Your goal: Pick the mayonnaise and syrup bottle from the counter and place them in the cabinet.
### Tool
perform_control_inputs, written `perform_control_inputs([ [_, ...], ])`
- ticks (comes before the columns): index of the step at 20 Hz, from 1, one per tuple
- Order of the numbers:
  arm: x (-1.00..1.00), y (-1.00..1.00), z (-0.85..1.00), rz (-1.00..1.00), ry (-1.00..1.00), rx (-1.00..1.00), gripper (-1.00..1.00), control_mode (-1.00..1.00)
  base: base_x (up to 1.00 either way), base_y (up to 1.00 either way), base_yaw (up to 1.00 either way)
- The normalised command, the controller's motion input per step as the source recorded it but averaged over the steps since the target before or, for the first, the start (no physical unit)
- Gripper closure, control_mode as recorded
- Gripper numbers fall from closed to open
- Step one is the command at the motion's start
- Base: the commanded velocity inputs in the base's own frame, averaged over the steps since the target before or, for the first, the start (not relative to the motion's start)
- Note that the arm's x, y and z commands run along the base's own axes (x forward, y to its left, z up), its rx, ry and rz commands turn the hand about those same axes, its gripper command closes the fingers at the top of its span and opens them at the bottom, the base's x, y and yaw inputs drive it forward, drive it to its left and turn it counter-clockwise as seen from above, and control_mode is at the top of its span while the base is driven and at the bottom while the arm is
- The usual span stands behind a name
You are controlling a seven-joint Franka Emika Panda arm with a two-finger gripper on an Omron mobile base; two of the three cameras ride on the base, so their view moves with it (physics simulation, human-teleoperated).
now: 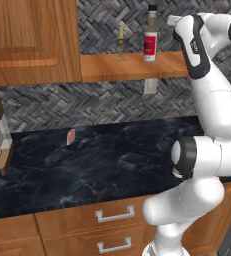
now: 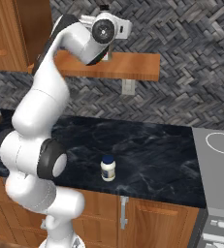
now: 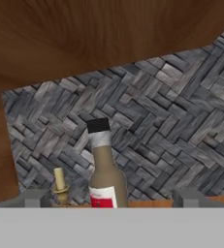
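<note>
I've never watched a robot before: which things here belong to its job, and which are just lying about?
Job things:
syrup bottle, on the cabinet
mayonnaise, on the counter

Lying about:
candlestick
small pink thing
stove

Back wall (image 1: 112, 105) was grey herringbone tile, carrying a white outlet plate (image 2: 128, 86). A panelled wooden door (image 1: 32, 40) hung at upper left; a stovetop (image 2: 217, 169) with white ring burners sat at right. Wooden drawer fronts (image 1: 87, 220) had silver handles.
</note>
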Motion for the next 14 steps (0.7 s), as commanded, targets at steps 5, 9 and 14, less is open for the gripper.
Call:
perform_control_inputs([
  [5, -1.00, -0.33, -0.95, 0.14, 0.00, -0.05, -1.00, -1.00, 0.00, 0.00, 0.00],
  [9, -1.00, -0.26, -0.72, 0.14, 0.00, -0.09, -1.00, -1.00, 0.00, 0.00, 0.00],
  [14, -1.00, -0.26, -0.40, 0.12, 0.00, -0.10, -1.00, -1.00, 0.00, 0.00, 0.00],
])
